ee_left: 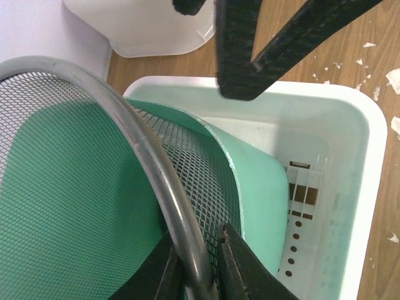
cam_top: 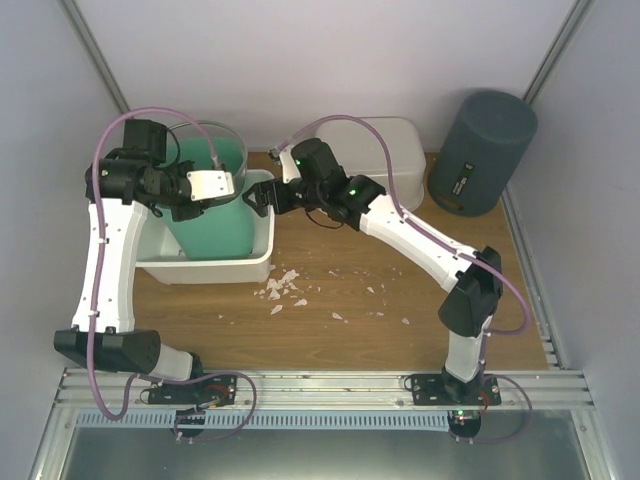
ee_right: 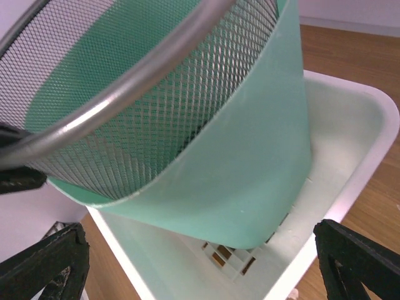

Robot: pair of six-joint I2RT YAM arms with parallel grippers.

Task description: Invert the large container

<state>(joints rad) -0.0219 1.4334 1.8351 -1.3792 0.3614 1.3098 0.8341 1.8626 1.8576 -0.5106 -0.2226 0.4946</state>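
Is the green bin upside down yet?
No. The green bin leans mouth-up inside the white tub, and the left gripper pinches the rim of the mesh basket inside it.

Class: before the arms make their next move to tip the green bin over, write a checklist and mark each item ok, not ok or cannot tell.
1. Left gripper shut on the metal rim of the mesh basket: ok.
2. Right gripper holding anything: not ok, it is open and empty.
3. Mesh basket seated inside the green bin: ok.
4. Green bin clear of the white tub: not ok, its base sits inside the tub.
5. Bin's base resting on the tub floor: cannot tell.
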